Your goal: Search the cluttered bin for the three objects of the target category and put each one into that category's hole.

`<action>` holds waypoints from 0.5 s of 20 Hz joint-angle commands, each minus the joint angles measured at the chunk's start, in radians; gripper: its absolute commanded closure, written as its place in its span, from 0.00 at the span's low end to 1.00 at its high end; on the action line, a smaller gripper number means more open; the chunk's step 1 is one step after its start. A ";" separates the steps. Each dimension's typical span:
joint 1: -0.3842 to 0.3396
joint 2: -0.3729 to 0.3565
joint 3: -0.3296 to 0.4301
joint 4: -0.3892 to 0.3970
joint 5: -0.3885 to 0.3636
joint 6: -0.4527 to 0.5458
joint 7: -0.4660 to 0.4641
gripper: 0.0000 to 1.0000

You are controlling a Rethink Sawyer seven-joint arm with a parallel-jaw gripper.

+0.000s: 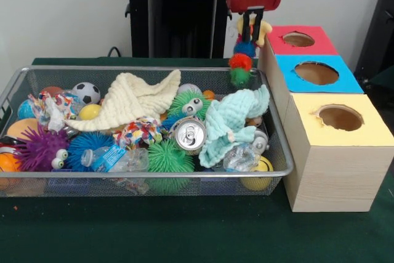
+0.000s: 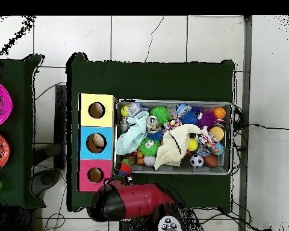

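Gripper [image 1: 249, 29] hangs at far right corner of the wire-mesh basket [image 1: 12, 87], next to the wooden box w/ red top & round hole [image 1: 298, 39]. Black fingers closed on a soft toy [image 1: 241, 61]: fuzzy blue, orange & green segments dangling below, yellow plush bit up behind fingers. Basket is packed w/ stuff: spiky rubber balls, crinkly cream cloth [image 1: 132, 100], mint cloth [image 1: 229, 121], shiny can [image 1: 189, 134], clear plastic bottles. Overhead: red arm [image 2: 126, 200] beside red-top box.

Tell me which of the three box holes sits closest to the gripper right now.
The red-topped hole, at the far end of the row. The gripper hangs just beside its box, while the blue-topped hole and yellow-topped hole lie progressively farther toward the camera.
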 commanded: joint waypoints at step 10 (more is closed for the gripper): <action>0.175 0.132 -0.063 0.052 0.126 -0.230 0.298 1.00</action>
